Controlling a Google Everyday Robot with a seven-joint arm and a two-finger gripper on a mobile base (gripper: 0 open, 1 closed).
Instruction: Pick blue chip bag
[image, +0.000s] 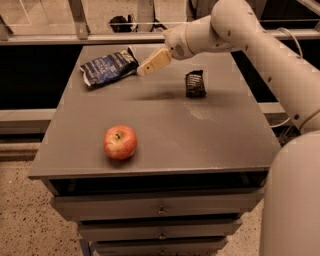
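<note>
The blue chip bag (109, 67) lies crinkled at the far left of the grey table (165, 130), dark navy with white lettering and whitish ends. My gripper (146, 67) hangs above the table just right of the bag, its cream fingers pointing down-left toward the bag's right end. It holds nothing. The white arm reaches in from the lower right.
A small black snack packet (194, 83) lies right of the gripper. A red apple (120, 142) sits near the front left. Drawers (160, 209) are below the table top. A railing and floor lie behind the table.
</note>
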